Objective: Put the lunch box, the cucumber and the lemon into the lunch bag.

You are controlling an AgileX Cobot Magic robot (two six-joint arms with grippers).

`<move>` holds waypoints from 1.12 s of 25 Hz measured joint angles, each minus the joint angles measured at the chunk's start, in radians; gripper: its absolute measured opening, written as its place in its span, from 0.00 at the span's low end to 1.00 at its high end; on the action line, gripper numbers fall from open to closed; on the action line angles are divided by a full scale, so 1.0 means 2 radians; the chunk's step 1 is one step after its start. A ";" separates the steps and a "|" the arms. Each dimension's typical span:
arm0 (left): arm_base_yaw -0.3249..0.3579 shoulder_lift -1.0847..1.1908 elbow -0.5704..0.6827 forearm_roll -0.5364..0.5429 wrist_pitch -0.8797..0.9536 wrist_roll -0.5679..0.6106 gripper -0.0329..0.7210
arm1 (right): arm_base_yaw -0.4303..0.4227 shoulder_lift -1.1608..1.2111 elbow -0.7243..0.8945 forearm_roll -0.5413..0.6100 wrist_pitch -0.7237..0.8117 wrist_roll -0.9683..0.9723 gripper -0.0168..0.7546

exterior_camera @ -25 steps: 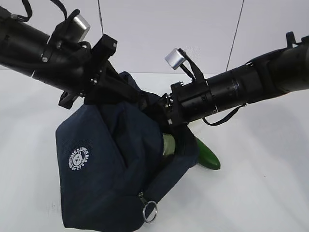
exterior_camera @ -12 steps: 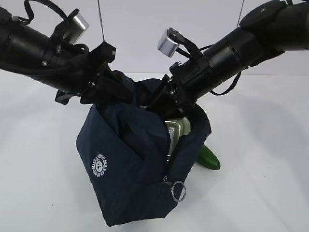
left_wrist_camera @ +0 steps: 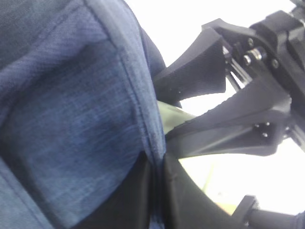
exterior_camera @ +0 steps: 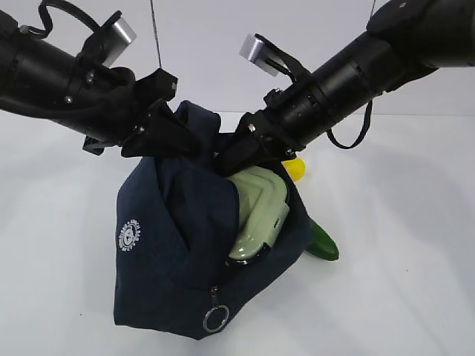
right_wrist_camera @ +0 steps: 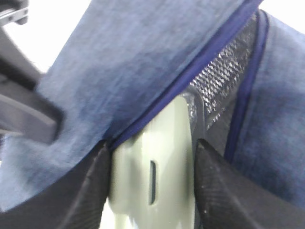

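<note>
A white tabletop (exterior_camera: 415, 282) under a white wall carries the scene. The right gripper (exterior_camera: 239, 156) has its 2 jaws clamped on the sage-lidded lunch box (exterior_camera: 256, 215), which sits tilted, half inside the mouth of the navy lunch bag (exterior_camera: 171, 259). The left gripper (exterior_camera: 174, 133) is pinched together on the bag's upper edge, left of the lunch box. The lemon (exterior_camera: 296, 169) peeks out behind the bag, at its right. The cucumber (exterior_camera: 320, 242) lies on the table, poking out from behind the bag's lower right.
</note>
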 joint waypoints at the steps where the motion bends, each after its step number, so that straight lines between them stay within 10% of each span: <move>1: 0.000 0.000 0.000 0.001 -0.001 0.001 0.06 | 0.000 0.000 -0.005 -0.004 -0.001 0.026 0.56; 20: 0.004 0.002 0.000 -0.066 0.028 0.038 0.06 | 0.000 0.000 -0.032 -0.008 -0.015 -0.011 0.76; 28: 0.072 0.002 0.000 -0.051 0.054 0.039 0.06 | 0.000 0.000 -0.076 -0.084 0.023 0.027 0.77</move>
